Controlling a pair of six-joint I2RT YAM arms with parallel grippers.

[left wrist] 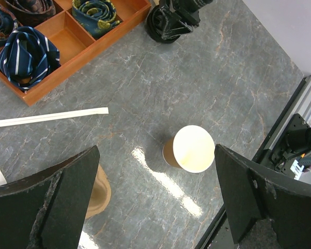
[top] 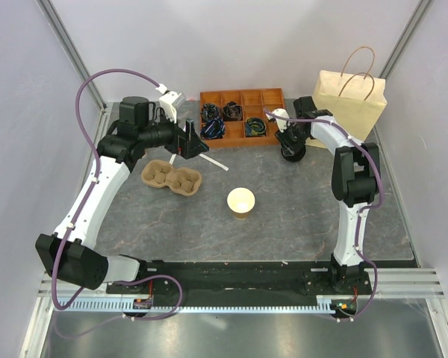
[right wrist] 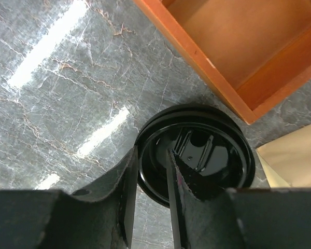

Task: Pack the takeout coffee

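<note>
Paper cup [top: 241, 201] stood upright and uncovered at mid-table, cream inside showing, brown wall seen from the left wrist view [left wrist: 193, 149]. Black lid [right wrist: 207, 150] was well apart from it, far right, just off the near right corner of the orange tray [top: 243, 92], inner face up. Could not tell if it rested on the table [top: 299, 216] or hung just above.

Right gripper [right wrist: 151, 153] was closing on the lid's rim, one finger inside and one outside. Left gripper [left wrist: 156, 150] was spread wide, holding nothing, hovering above the surface with the cup seen between its fingers.

Pulp carrier [top: 172, 177] lay left of the cup. White wrapped straw [left wrist: 52, 116] lay flat between carrier and tray. Rolled ties [left wrist: 28, 52] filled some tray compartments. Paper bag [top: 349, 101] stood upright at the far right, beside the lid.
</note>
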